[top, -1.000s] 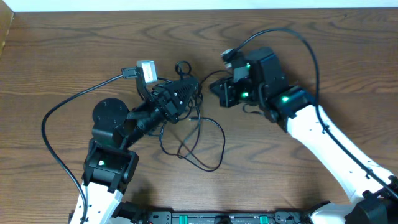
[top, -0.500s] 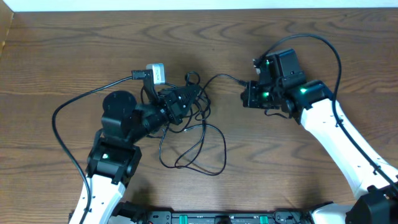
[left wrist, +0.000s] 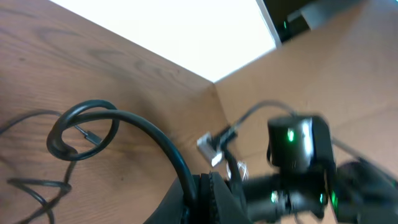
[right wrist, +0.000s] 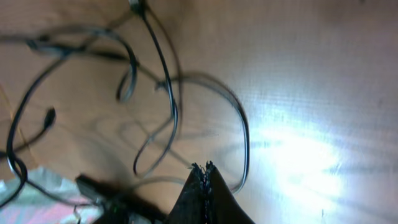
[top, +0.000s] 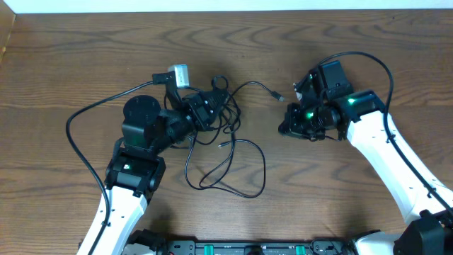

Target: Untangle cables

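Note:
Thin black cables (top: pixel 228 119) lie knotted at the table's middle, with loose loops (top: pixel 230 168) trailing toward the front. My left gripper (top: pixel 212 106) is held high above the knot. In the left wrist view this gripper (left wrist: pixel 208 180) is shut on a black cable (left wrist: pixel 152 134) that curls into a loop. One strand runs right and ends in a small plug (top: pixel 278 97) lying free on the wood. My right gripper (top: pixel 287 127) is just in front of that plug, apart from it. In the right wrist view the jaws (right wrist: pixel 203 168) are shut with nothing between them, and cables (right wrist: pixel 165 81) lie beyond.
A thick black cord (top: pixel 85 117) arcs from the left arm to its white camera (top: pixel 179 74). Another cord (top: pixel 368 60) loops over the right arm (top: pixel 386 152). A dark rail (top: pixel 233 248) runs along the table's front edge.
My right gripper pulled a strand out to the right, then drew back toward the front, leaving the plug on the table. The left gripper shifted slightly right with the knot.

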